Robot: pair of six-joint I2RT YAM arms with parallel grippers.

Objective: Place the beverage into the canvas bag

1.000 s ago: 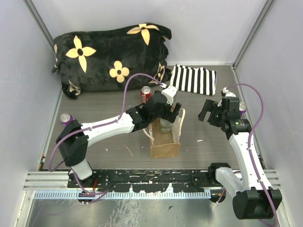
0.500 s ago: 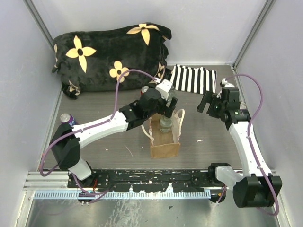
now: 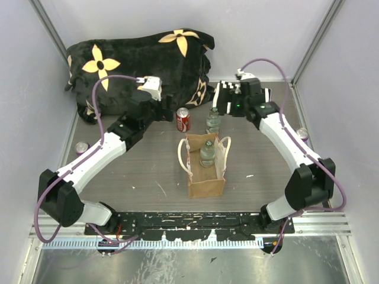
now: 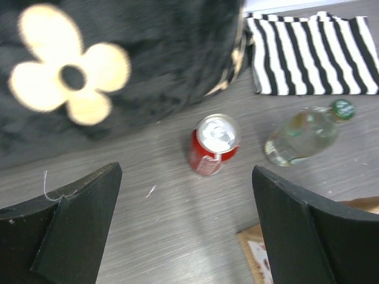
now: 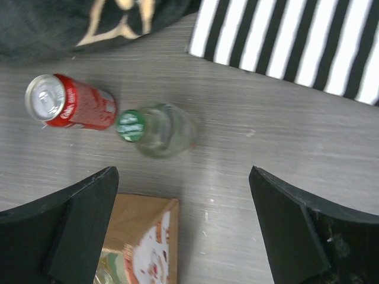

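Note:
The tan canvas bag [image 3: 205,177] stands open at the table's middle, cream handles up, with a clear green-capped bottle [image 3: 207,152] upright inside it. Behind the bag, a second clear bottle [image 3: 213,120] and a red can [image 3: 183,119] stand on the table. My left gripper [image 3: 159,109] hangs open left of the can, which the left wrist view shows ahead as the can [image 4: 214,145] beside the bottle [image 4: 302,136]. My right gripper [image 3: 224,104] hovers open above and to the right of the standing bottle [image 5: 157,129]. Below it lies the bag's corner [image 5: 142,236]. Both grippers [image 4: 185,201] [image 5: 182,195] are empty.
A black pillow with yellow flowers [image 3: 139,68] fills the back left. A black-and-white striped cloth [image 3: 243,99] lies at the back right. One purple can [image 3: 82,147] stands by the left wall and another [image 3: 302,134] by the right wall.
My left gripper has lifted away from the bag, leaving the bottle inside, and swung back left toward the pillow. The right arm has swept from the right side to the back centre.

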